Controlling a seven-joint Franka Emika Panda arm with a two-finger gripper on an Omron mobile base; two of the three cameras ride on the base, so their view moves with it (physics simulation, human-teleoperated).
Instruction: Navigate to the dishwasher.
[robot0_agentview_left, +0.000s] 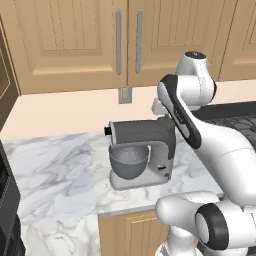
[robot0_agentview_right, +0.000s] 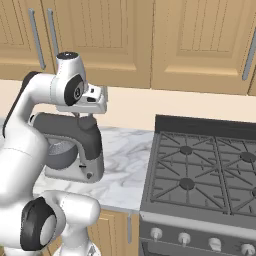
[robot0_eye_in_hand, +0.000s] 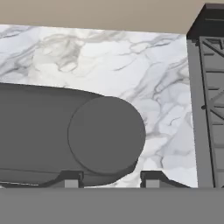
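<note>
My fingers (robot0_eye_in_hand: 108, 181) sit empty with a moderate gap just over the stand mixer (robot0_agentview_left: 140, 152). It stands on the marble worktop (robot0_agentview_left: 55, 170), with the gas stove (robot0_agentview_right: 200, 175) to its right and tan wall cabinets (robot0_agentview_left: 75, 40) behind. I can't place the dishwasher from here; I judge the base must drive sideways to find it.

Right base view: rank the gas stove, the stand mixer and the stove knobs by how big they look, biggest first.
1. gas stove, largest, though cut off at the right and bottom edges.
2. stand mixer, clearly smaller, partly hidden behind the arm.
3. stove knobs, smallest; all look alike in size.
</note>
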